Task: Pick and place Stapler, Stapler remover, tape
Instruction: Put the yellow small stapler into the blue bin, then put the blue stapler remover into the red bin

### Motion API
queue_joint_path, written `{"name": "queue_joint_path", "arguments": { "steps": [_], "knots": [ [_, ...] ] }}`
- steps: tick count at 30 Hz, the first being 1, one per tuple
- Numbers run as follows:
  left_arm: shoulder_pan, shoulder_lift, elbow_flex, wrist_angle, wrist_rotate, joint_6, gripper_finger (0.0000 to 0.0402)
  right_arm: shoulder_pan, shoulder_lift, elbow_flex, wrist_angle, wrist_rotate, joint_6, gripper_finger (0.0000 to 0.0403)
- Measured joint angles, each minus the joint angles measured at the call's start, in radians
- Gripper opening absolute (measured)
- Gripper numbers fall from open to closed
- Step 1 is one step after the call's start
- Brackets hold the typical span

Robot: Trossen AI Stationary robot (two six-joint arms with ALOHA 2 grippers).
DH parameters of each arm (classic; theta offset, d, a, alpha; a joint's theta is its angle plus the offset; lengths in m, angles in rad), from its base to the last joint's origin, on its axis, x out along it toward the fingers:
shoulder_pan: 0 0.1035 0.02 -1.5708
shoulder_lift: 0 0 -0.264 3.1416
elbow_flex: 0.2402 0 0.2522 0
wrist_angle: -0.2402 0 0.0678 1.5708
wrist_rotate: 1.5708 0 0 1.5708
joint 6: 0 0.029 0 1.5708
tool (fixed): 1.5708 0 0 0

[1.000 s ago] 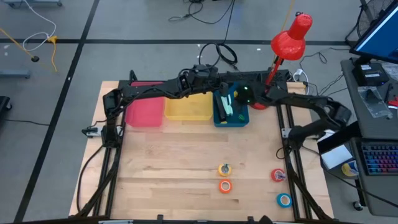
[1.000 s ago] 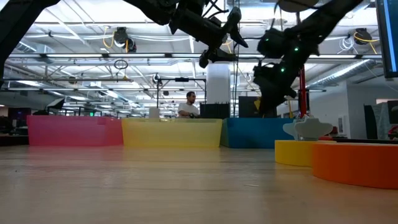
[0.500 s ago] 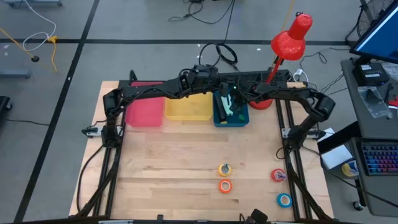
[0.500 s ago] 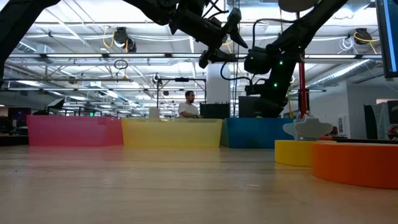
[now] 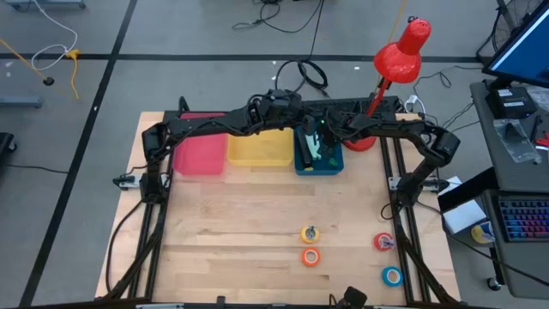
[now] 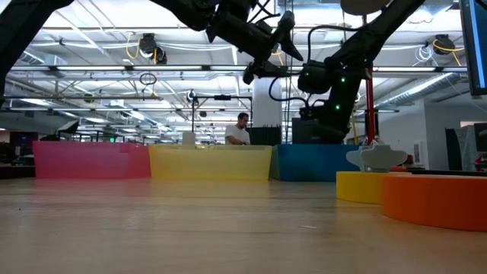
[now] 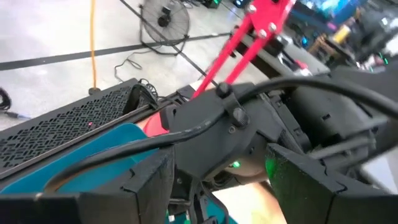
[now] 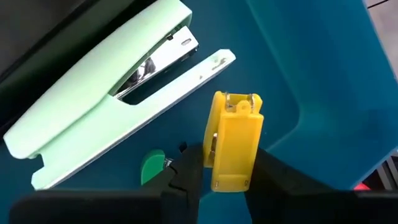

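The right tool (image 8: 225,177), narrowly gripping the yellow plastic staple remover (image 8: 235,140) inside the blue bin (image 8: 323,68) at twelve o'clock, must release next.

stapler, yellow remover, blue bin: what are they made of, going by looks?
Stapler: mint-green body, likely matte plastic; the shiny strip inside its mouth looks like bare metal. Yellow staple remover: smooth moulded plastic by its even colour, with a glint of metal at the top. Blue bin: probably plastic, uniform teal with soft sheen and rounded wall.
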Motion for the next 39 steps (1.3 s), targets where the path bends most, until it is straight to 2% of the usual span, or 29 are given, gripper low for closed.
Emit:
{"name": "queue_joint_path", "arguments": {
  "steps": [6,12,16,20,30,34,39],
  "knots": [
    [-0.008,-0.022,0.003,-0.043,0.122,0.095,0.0248,0.000,0.001,-0.001,-0.002,0.002,0.000,0.0141],
    [-0.045,-0.072,0.000,-0.277,0.180,0.160,0.0248,0.001,-0.005,-0.001,-0.005,0.076,0.000,0.0169],
    [-0.106,-0.117,0.001,-0.448,0.172,0.191,0.0248,0.001,-0.024,-0.002,-0.005,0.075,0.013,0.0173],
    [-0.200,-0.142,0.000,-0.543,0.081,0.205,0.0248,0.009,-0.059,-0.002,-0.007,0.074,0.016,0.0168],
    [-0.397,-0.164,0.000,-0.451,0.025,0.205,0.0248,0.060,-0.226,-0.001,-0.027,0.072,0.160,0.0166],
    [-0.429,-0.164,-0.017,-0.455,0.006,0.178,0.0248,0.094,-0.301,-0.001,-0.048,0.071,0.169,0.0168],
    [-0.416,-0.178,-0.089,-0.451,-0.010,0.128,0.0248,0.150,-0.389,-0.036,-0.064,0.072,0.179,0.0169]
  ]
}}
